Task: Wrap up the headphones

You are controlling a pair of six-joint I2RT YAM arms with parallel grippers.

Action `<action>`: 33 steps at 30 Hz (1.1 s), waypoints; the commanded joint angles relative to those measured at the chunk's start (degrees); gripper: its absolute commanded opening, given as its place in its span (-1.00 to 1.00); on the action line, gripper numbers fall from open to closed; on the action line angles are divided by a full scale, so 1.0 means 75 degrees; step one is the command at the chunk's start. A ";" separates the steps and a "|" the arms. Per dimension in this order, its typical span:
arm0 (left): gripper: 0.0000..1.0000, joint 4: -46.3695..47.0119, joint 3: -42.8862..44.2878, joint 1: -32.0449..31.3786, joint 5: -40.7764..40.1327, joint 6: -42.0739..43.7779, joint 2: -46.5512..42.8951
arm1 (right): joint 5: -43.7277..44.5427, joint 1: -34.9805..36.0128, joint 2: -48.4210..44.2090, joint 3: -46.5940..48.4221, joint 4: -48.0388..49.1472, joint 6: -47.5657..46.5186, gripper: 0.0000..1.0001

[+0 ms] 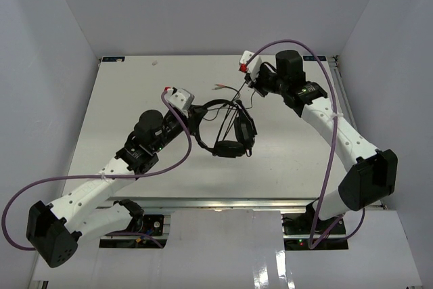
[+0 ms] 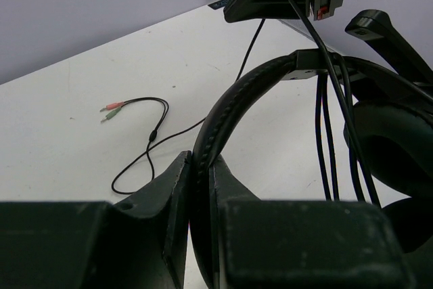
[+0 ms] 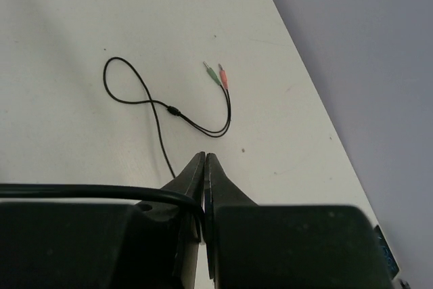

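Headphones [image 1: 226, 130] are located at the centre of the table [image 1: 135, 99], headband [image 2: 230, 106] arched on edge with the earcups [image 2: 392, 147] at the 5 o'clock end in the overhead view; whether the earcups rest on the surface cannot be told. Left gripper [image 2: 201, 167] stands at the 10 o'clock side of the headset; its claw is clamped on the padded headband, one finger on each face of the band, no gap visible. Right gripper [image 3: 204, 164] is positioned at 1 o'clock from the headset, toward the far edge of the table; its claw is together, pinching the thin black cable [image 3: 174, 109], which enters from the left of the wrist view and disappears between the fingertips. From the right gripper the cable runs back toward 7 o'clock to the headset; several strands cross the arch of the headband beside the earcups. The free tail of the cable lies slack on the table at 12 o'clock from the headset, forming one loose loop, then splitting at a small junction into two short leads; the plugs [image 3: 218, 76], one pink and one green, lie side by side, touching the surface, apart from both grippers.
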 commanded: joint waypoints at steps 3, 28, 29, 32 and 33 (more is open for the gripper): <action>-1.00 -0.0031 0.0713 -0.0097 0.0390 -0.0155 -0.0205 | -0.2484 -0.0913 -0.0296 -0.0367 0.1384 0.1644 -0.85; -1.00 0.0111 0.2040 -0.0091 0.0329 -0.0653 0.0225 | -0.5288 -0.1480 -0.0499 -0.1679 0.3918 0.4031 -0.83; -1.00 0.0095 0.2039 -0.0088 0.0336 -0.0633 0.0257 | -0.5374 -0.1537 -0.0568 -0.1707 0.4042 0.4201 -0.83; -1.00 -0.0002 0.2048 -0.0087 0.0354 -0.0584 0.0334 | -0.5538 -0.1711 -0.0617 -0.1717 0.4470 0.4637 -0.84; -1.00 -0.0042 0.2015 -0.0093 0.0360 -0.0563 0.0340 | -0.5550 -0.1763 -0.0613 -0.1702 0.4582 0.4761 -0.84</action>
